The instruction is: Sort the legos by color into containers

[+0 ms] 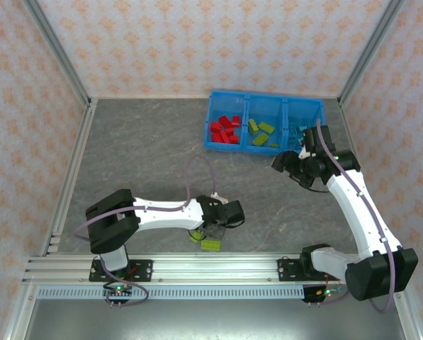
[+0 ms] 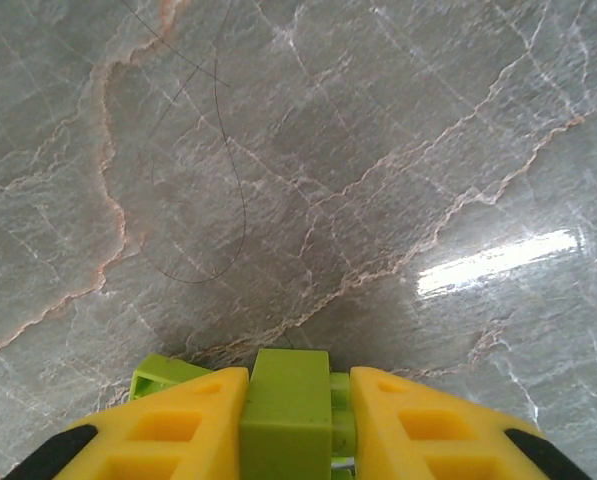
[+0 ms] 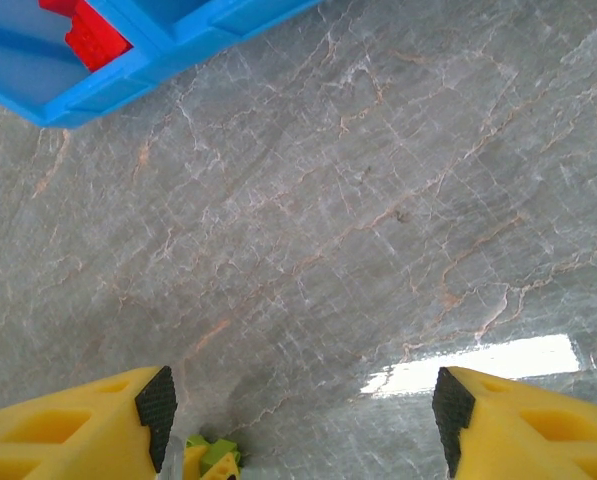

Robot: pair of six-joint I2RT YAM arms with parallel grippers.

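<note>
My left gripper [image 2: 298, 425] is closing on a lime green lego [image 2: 290, 405], low over the table near its front edge [image 1: 212, 231]. A second green lego [image 2: 163, 372] lies just left of its fingers. In the top view, two green legos [image 1: 210, 244] lie beside that gripper. The blue container [image 1: 262, 142] stands at the back right, with red legos [image 1: 225, 130] in its left compartment, green legos [image 1: 263, 132] in the middle one and light blue legos [image 1: 296, 131] in the right one. My right gripper [image 1: 294, 170] hangs open and holds nothing, just in front of the container [image 3: 128, 75].
Patterned walls with metal posts enclose the grey marbled table [image 1: 147, 156]. A metal rail [image 1: 197, 268] runs along the near edge between the arm bases. A thin dark wire [image 2: 228, 180] lies curled on the table ahead of the left gripper.
</note>
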